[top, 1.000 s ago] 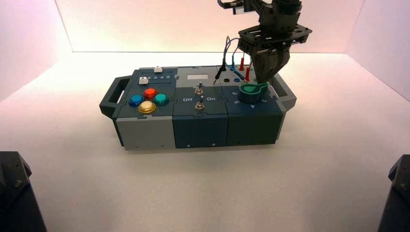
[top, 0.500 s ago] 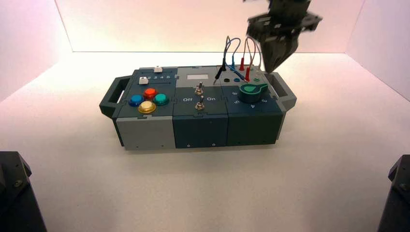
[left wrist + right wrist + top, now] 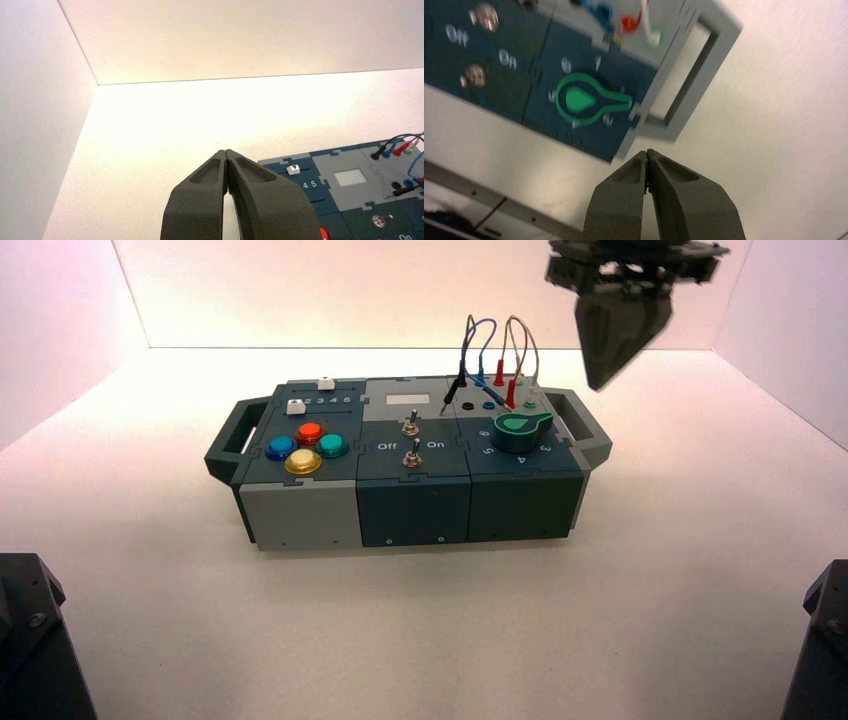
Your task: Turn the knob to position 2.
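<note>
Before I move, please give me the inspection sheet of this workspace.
Surface: pale tabletop, box on it.
Job's things: green knob, its pointer aimed beside the 3; the 2 not visible.
Clutter: nothing seen.
Grippers: right pincer shut, off the knob, beyond the box's right end; left pincer shut, idle, outside the high view.
Cables: looped wires at the box's far right part.
Surroundings: pale walls.
</note>
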